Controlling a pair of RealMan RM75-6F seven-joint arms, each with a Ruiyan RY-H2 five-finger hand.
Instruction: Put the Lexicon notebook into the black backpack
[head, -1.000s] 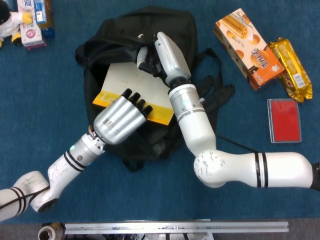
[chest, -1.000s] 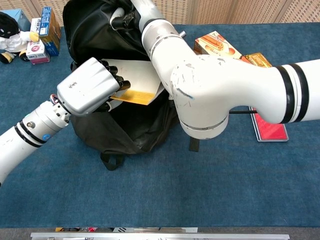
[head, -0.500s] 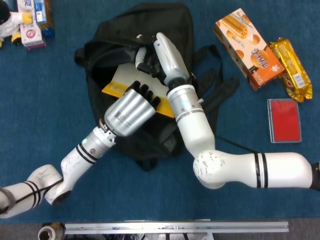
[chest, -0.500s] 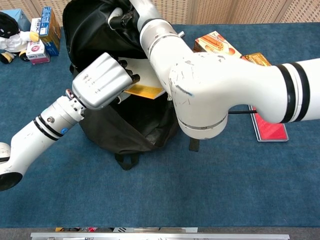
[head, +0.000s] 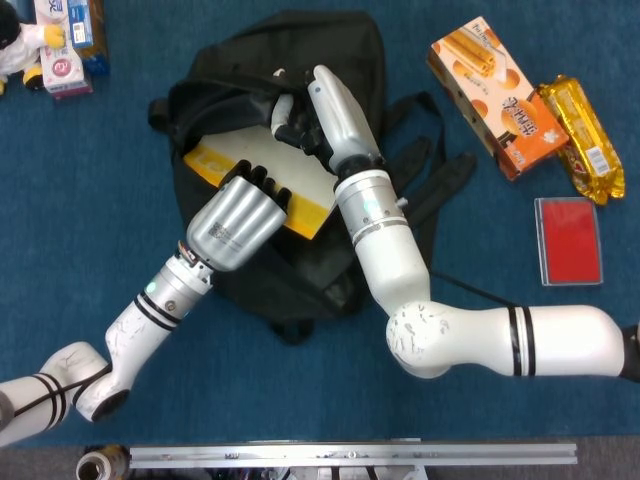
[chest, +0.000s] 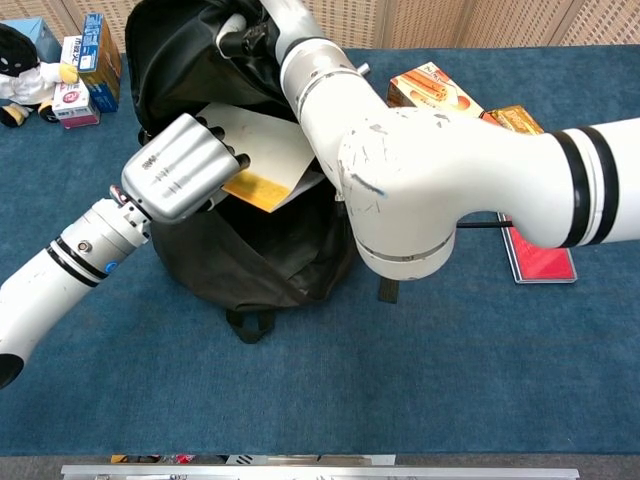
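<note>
The black backpack (head: 330, 60) lies on the blue table with its mouth pulled open. The Lexicon notebook (head: 268, 166), white with a yellow band, lies tilted in that mouth, partly under the bag's rim. My left hand (head: 236, 224) grips the notebook's near edge, fingers curled over the yellow band. My right hand (head: 298, 118) holds the bag's opening edge, lifting it just beyond the notebook. In the chest view the left hand (chest: 180, 178) holds the notebook (chest: 255, 140) against the backpack (chest: 270, 260), and the right hand (chest: 243, 30) clutches black fabric at the top.
An orange snack box (head: 495, 95), a golden packet (head: 582, 138) and a red flat case (head: 568, 240) lie to the right. Small boxes and a toy (head: 60, 45) sit at the far left corner. Backpack straps (head: 440, 185) trail to the right of my right forearm.
My left hand pushed the notebook up and leftward, further under the bag's rim, turning its yellow band toward the upper left. My right hand kept its hold on the opening.
</note>
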